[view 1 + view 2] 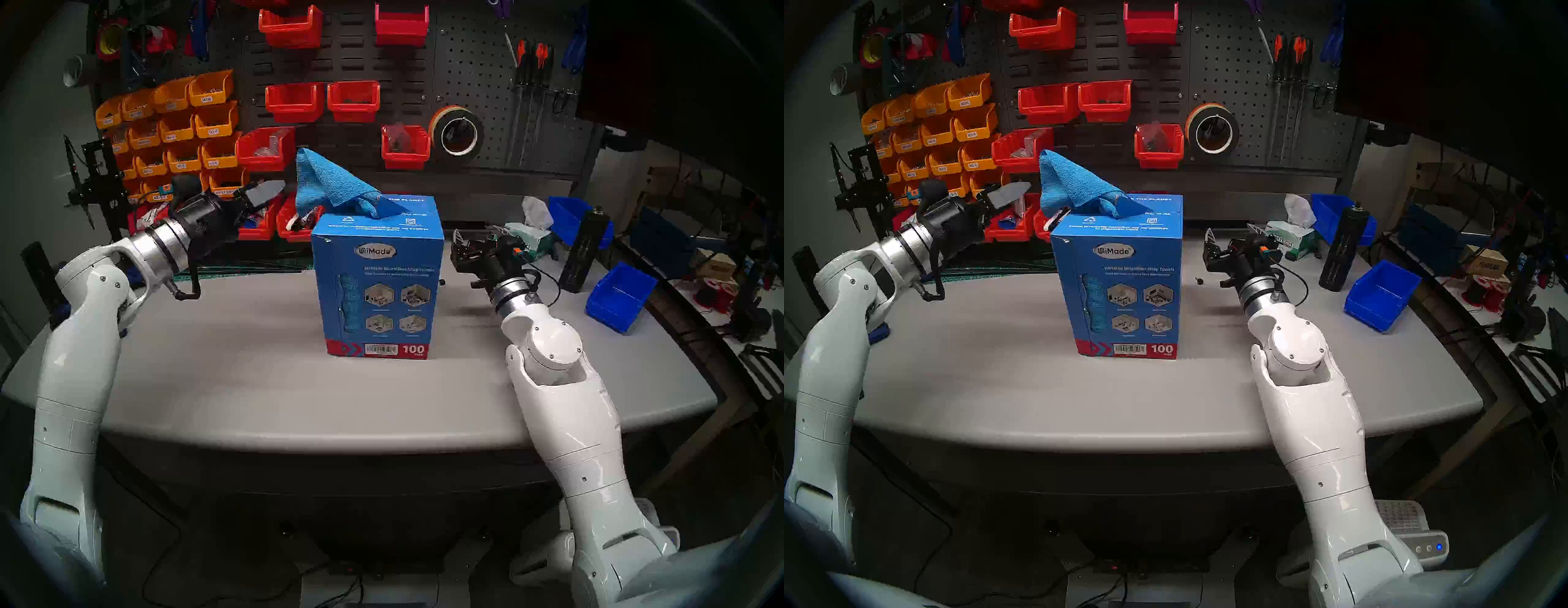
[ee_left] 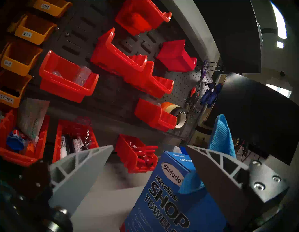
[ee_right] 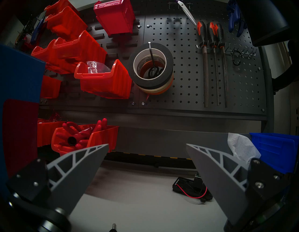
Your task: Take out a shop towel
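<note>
Left tool [image 1: 271, 191] agape, just left of the shop towel [image 1: 326, 182], apart.

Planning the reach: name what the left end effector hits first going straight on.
Likely the red bin of red-handled tools at the back. In the wrist view the shop towel and its box lie right of the open left end effector, though depth is unclear.

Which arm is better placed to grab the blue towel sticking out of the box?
Left. The left gripper is open, raised level with the shop towel and just beside its peak. The right gripper is also open but sits lower, beside the box, pointing past it toward the pegboard.
</note>
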`<state>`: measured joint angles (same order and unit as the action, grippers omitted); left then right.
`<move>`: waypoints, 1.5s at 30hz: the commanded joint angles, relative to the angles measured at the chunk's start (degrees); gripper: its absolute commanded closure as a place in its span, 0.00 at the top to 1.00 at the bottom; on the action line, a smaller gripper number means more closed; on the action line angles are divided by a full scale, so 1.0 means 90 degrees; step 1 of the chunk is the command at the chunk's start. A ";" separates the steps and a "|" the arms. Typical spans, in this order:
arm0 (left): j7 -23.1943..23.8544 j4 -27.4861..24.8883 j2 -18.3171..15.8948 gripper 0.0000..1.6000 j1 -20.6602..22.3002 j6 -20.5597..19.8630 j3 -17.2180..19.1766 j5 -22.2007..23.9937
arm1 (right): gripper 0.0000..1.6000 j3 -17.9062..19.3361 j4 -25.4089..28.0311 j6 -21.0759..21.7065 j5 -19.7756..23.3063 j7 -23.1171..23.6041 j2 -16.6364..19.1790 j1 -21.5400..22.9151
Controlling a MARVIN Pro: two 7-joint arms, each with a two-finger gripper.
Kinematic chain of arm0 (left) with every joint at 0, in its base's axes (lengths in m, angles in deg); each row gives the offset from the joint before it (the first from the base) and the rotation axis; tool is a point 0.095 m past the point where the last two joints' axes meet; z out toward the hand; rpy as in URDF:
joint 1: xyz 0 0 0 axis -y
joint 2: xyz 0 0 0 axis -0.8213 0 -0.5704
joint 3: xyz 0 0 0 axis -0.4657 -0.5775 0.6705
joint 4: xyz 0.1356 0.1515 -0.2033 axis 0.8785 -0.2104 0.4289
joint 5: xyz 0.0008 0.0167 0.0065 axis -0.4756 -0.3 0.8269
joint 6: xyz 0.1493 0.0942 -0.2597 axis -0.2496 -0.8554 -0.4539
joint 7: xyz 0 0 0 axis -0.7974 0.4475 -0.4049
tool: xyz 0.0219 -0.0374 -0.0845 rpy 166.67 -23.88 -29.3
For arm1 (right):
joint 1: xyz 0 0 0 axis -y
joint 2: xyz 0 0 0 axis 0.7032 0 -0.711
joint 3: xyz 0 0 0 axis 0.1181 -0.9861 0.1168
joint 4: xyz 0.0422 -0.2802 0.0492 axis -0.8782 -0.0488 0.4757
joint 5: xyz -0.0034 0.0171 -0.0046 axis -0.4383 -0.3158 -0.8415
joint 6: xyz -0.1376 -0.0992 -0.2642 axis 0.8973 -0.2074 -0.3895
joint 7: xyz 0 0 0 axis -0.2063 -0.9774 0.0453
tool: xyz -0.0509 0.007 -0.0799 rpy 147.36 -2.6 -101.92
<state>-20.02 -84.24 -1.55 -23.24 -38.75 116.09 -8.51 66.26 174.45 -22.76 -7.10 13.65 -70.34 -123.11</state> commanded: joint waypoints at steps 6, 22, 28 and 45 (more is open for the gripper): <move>0.0045 -0.0192 0.0007 1.00 0.0138 0.0119 0.0122 -0.0041 | 1.00 0.0011 0.0230 -0.0042 -0.0004 0.0008 -0.0004 0.0161; 0.0059 -0.0193 0.0017 1.00 0.0136 0.0117 0.0130 -0.0052 | 1.00 0.0011 0.0230 -0.0042 -0.0004 0.0008 -0.0004 0.0161; 0.0323 -0.0322 -0.0024 1.00 0.0060 0.0096 0.0232 0.0073 | 1.00 0.0011 0.0225 -0.0045 -0.0004 0.0008 -0.0005 0.0162; 0.1786 -0.0895 -0.0217 1.00 -0.0209 -0.0802 0.1308 0.1396 | 1.00 0.0010 0.0211 -0.0052 -0.0004 0.0009 -0.0007 0.0166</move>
<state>-9.27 -89.86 -2.85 -25.18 -43.12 123.80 -1.54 66.26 174.38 -22.77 -7.10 13.65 -70.35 -123.11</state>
